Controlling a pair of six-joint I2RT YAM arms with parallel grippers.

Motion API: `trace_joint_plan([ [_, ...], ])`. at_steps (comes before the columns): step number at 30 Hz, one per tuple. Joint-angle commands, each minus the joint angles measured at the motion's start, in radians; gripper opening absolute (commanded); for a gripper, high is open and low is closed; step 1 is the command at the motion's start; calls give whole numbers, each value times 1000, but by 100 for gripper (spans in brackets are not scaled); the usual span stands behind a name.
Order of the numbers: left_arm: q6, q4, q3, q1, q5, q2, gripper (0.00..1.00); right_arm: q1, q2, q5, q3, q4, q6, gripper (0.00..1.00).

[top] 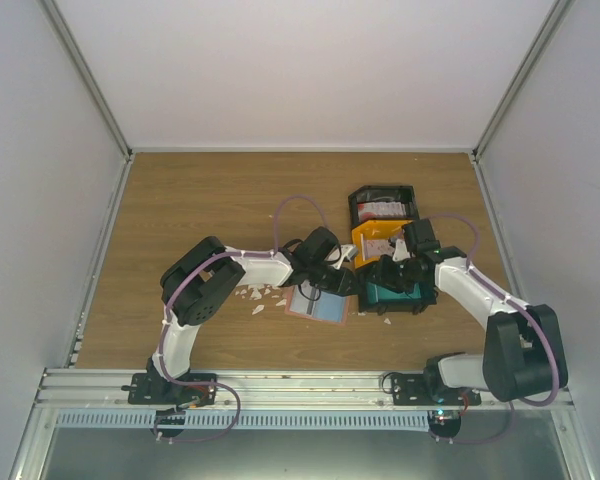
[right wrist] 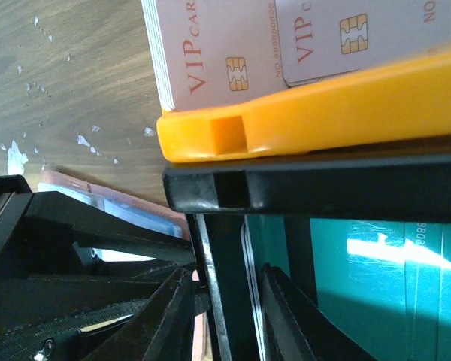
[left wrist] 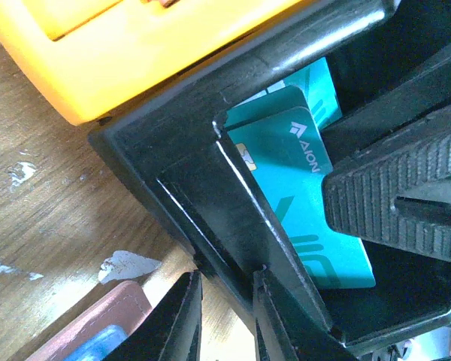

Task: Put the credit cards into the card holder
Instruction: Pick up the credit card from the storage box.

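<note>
Teal credit cards (left wrist: 301, 203) stand in a black bin (left wrist: 180, 150) on the table; they also show in the right wrist view (right wrist: 376, 286). The salmon card holder (top: 315, 305) lies open, blue inside up, just left of that bin; its corner shows in the left wrist view (left wrist: 98, 331). My left gripper (left wrist: 225, 301) has its tips closed on the bin's left wall at a corner. My right gripper (right wrist: 225, 301) is opening over the teal cards in the same bin. Its ribbed finger (left wrist: 391, 195) lies over a teal card.
An orange bin (right wrist: 323, 113) with whitish-pink VIP cards (right wrist: 233, 53) touches the teal bin's far side. Behind it stands another black bin (top: 380, 195) with red-and-white cards (top: 383, 209). Small white scraps (top: 252, 295) lie left of the holder. Both arms crowd the table's middle.
</note>
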Motion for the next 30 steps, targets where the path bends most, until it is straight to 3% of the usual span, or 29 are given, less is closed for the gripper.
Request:
trace_joint_plan([
  [1, 7, 17, 14, -12, -17, 28, 23, 5, 4, -36, 5, -29, 0, 27],
  [16, 4, 23, 6, -12, -18, 24, 22, 41, 79, 20, 7, -24, -74, 27],
  [21, 6, 25, 0, -12, -23, 14, 22, 59, 69, 116, 21, -44, -65, 11],
  [27, 9, 30, -4, -12, -24, -6, 26, 59, -16, 229, 61, -114, -49, 1],
  [30, 10, 31, -6, -12, -33, -32, 30, 60, -55, 249, 71, -130, -44, 0],
])
